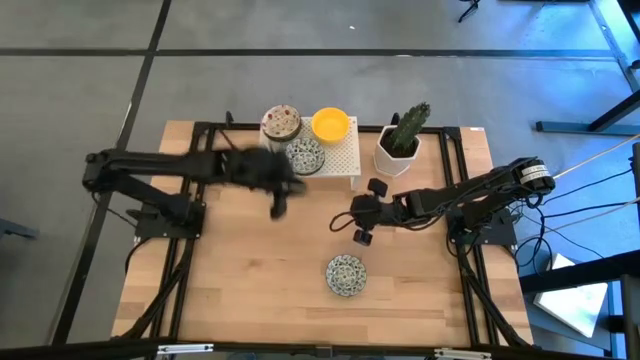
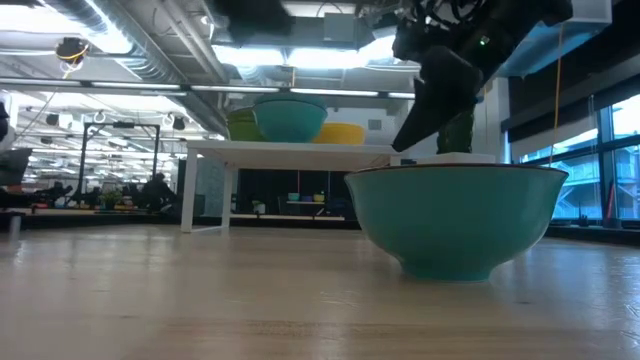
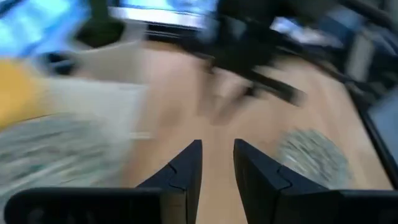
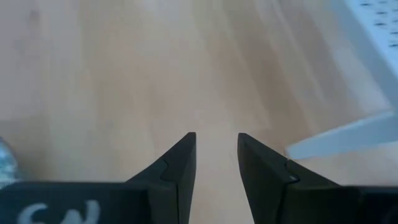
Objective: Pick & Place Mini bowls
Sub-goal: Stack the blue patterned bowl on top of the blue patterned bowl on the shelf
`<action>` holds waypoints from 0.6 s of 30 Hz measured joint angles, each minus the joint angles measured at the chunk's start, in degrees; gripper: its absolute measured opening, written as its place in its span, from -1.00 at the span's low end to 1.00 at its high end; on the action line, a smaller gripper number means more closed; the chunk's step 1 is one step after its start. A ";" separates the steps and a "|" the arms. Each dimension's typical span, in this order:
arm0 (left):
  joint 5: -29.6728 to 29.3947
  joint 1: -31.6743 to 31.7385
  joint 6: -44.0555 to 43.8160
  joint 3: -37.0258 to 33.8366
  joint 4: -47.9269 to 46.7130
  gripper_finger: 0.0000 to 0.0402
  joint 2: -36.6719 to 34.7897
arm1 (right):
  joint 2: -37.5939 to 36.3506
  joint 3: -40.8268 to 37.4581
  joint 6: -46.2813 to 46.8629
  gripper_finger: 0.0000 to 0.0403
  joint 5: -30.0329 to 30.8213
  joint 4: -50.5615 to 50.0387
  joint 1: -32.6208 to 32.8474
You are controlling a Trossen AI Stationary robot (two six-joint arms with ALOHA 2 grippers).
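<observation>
One green-blue patterned mini bowl [image 1: 346,275] rests on its foot on the wooden table; it is the teal bowl [image 2: 455,220] close to the low view. Three more bowls sit on the white perforated rack [image 1: 345,160]: red-speckled [image 1: 281,123], yellow [image 1: 331,124] and green-blue [image 1: 305,155]. My left gripper [image 1: 279,208] hovers just in front of the rack, open and empty, with a narrow gap [image 3: 217,149]. My right gripper [image 1: 355,210] hangs over the table's middle, beyond the lone bowl, also open and empty [image 4: 216,140].
A white pot with a cactus [image 1: 402,140] stands to the right of the rack, near the far edge. Bare wood [image 1: 250,280] spreads across the near half around the lone bowl. Black frame rails [image 1: 470,270] run along both sides of the table.
</observation>
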 joint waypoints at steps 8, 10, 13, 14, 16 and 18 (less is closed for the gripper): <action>-10.72 -17.94 10.08 -0.07 8.37 -0.56 14.43 | -5.58 0.59 3.89 -0.41 -1.80 -0.43 3.19; -13.80 -19.80 10.43 -0.11 8.35 -0.56 17.67 | -6.91 0.59 7.35 -0.41 -5.95 -1.02 4.01; -18.15 -21.23 8.41 -0.11 7.32 -0.56 20.97 | -6.35 0.06 12.24 -0.41 -7.93 0.07 5.48; -19.76 -21.56 7.16 -0.11 6.59 -0.56 21.73 | -5.44 -0.07 13.65 -0.41 -7.93 0.10 5.72; -23.45 -22.05 4.17 -0.11 3.46 -0.56 22.42 | -2.94 -0.10 17.11 -0.41 -8.61 -0.62 6.05; -26.98 -22.50 1.33 -0.11 0.94 -0.56 22.22 | -0.55 -0.20 19.71 -0.40 -11.27 -1.47 6.22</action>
